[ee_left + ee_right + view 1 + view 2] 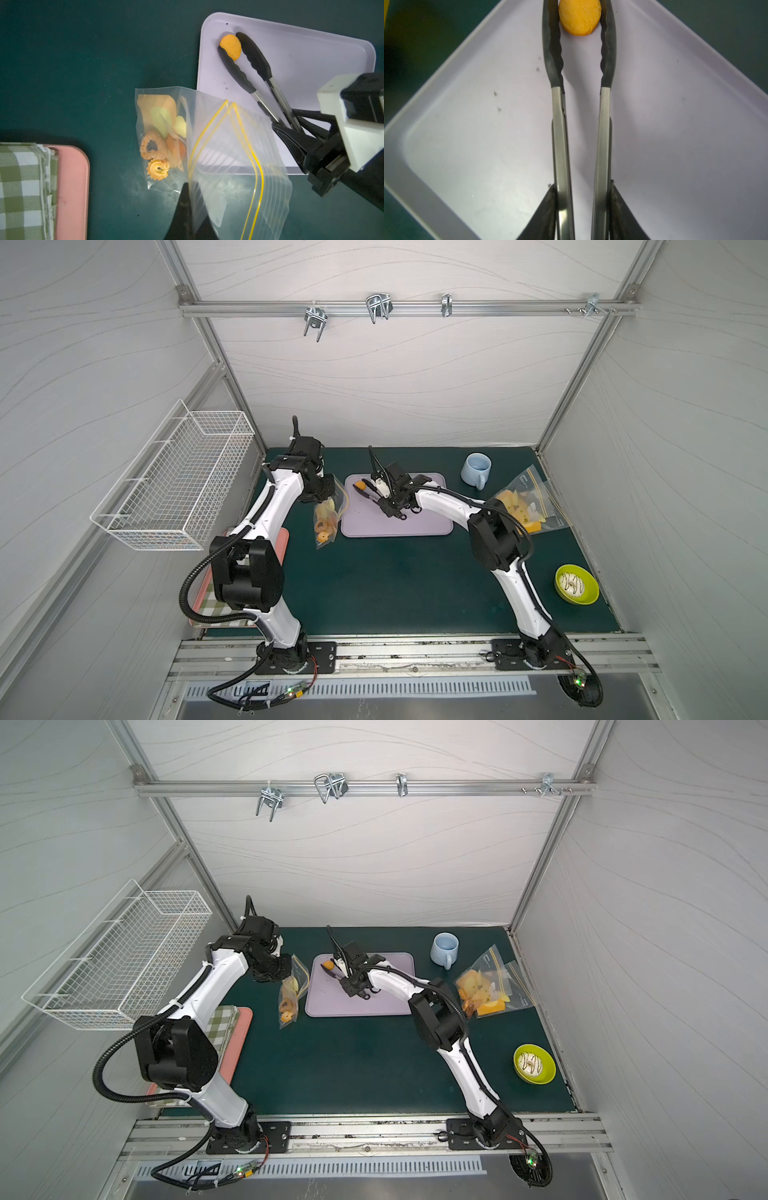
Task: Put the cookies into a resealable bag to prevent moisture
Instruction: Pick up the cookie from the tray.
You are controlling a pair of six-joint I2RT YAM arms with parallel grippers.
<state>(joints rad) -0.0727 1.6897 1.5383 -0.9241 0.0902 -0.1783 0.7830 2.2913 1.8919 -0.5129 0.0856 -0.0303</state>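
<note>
My right claw clamps the tongs, tips flanking a cookie I judge light and crumbly, so pinch its edges gently; left claw nips the bag.

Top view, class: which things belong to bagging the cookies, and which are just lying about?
Job: round orange cookie; black-tipped metal tongs; clear yellow-zipped resealable bag; lilac plastic tray.
Lying about: pale blue mug; lime green bowl; second clear bag of yellow pieces; white wire basket; pink tray with checked cloth.

Round orange cookie lies outside bag (other cookies inside).
</note>
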